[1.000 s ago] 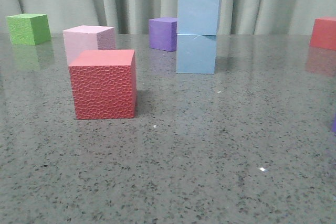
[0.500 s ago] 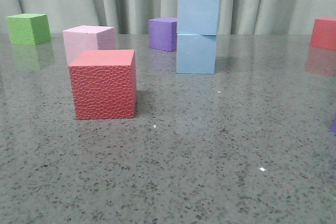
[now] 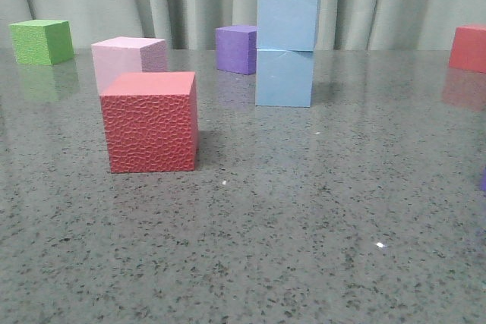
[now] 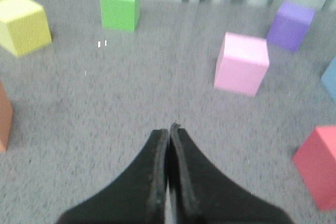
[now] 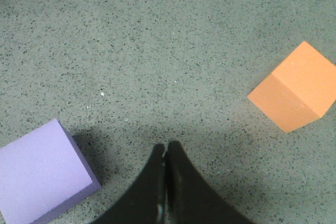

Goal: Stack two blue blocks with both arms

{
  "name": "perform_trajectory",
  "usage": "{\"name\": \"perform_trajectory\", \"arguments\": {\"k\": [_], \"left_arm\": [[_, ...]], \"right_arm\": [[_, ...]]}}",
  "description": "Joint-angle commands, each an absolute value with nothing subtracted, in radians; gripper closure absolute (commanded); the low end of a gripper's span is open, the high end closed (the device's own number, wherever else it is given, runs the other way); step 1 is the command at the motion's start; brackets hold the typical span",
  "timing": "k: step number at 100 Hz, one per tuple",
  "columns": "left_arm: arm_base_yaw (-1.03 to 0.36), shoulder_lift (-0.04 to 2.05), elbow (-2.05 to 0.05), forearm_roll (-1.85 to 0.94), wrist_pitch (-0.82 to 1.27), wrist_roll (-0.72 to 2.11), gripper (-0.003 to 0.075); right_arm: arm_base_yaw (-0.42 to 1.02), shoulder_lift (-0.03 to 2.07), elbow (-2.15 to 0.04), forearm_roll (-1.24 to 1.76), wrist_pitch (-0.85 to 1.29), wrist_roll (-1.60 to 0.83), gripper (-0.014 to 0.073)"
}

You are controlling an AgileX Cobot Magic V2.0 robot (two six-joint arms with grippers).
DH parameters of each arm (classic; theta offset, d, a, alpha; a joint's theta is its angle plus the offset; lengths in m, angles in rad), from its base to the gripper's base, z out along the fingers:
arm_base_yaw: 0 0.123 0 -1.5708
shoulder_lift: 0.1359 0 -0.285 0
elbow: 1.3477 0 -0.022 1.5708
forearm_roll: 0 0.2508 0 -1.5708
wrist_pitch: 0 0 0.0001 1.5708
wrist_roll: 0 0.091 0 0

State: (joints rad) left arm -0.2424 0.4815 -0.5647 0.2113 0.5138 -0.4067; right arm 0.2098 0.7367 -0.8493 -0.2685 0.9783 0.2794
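Nothing's moved in the last second. My left pincer (image 4: 169, 129) is closed, empty; the blue blocks (image 3: 285, 45) sit stacked at twelve o'clock on the worktop (image 3: 304, 210); right pincer (image 5: 166, 147) is closed, empty. I'd call it done.

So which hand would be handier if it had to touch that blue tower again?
Probably the left hand. Its camera catches a sliver of blue at the edge, past the pink cube, likely the blue blocks. The right hand sees only a purple cube and an orange cube. Both hands are shut and empty.
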Motion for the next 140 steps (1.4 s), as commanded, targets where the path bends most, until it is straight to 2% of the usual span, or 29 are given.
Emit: {"name": "perform_trajectory", "arguments": {"k": [1, 25, 71, 92, 140], "left_arm": [[-0.210, 0.442, -0.532, 0.196, 0.328, -0.392, 0.0739], [-0.123, 0.289, -0.368, 0.134, 0.248, -0.198, 0.0739], [-0.121, 0.028, -0.088, 0.130, 0.114, -0.196, 0.0739], [-0.121, -0.042, -0.024, 0.130, 0.078, -0.196, 0.0739], [-0.121, -0.039, 0.029, 0.138, -0.030, -0.196, 0.0739]], "right_arm": [[0.203, 0.734, -0.875, -0.285, 0.929, 0.270, 0.0662], [0.203, 0.734, -0.875, -0.285, 0.929, 0.270, 0.0662], [0.203, 0.734, -0.875, -0.285, 0.929, 0.270, 0.0662], [0.203, 0.734, -0.875, -0.285, 0.929, 0.270, 0.0662], [0.203, 0.734, -0.875, -0.285, 0.930, 0.270, 0.0662]]}}
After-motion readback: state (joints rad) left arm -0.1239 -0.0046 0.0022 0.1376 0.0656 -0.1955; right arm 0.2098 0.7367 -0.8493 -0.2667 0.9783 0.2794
